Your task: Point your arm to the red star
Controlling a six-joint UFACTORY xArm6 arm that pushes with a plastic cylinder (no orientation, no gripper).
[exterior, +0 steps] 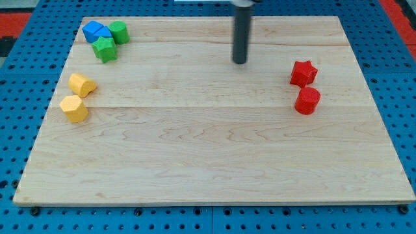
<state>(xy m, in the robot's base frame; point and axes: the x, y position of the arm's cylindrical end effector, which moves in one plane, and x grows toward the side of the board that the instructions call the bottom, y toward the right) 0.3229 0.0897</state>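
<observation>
The red star (303,73) lies on the wooden board at the view's right. My tip (240,62) stands on the board near the top middle, well to the left of the red star and a little above its level. A red round block (307,101) sits just below the star, close to it.
A blue block (95,31), a green round block (119,31) and a green star-like block (104,49) cluster at the top left. Two yellow blocks (82,84) (74,108) lie at the left edge. The board (214,149) rests on a blue pegboard.
</observation>
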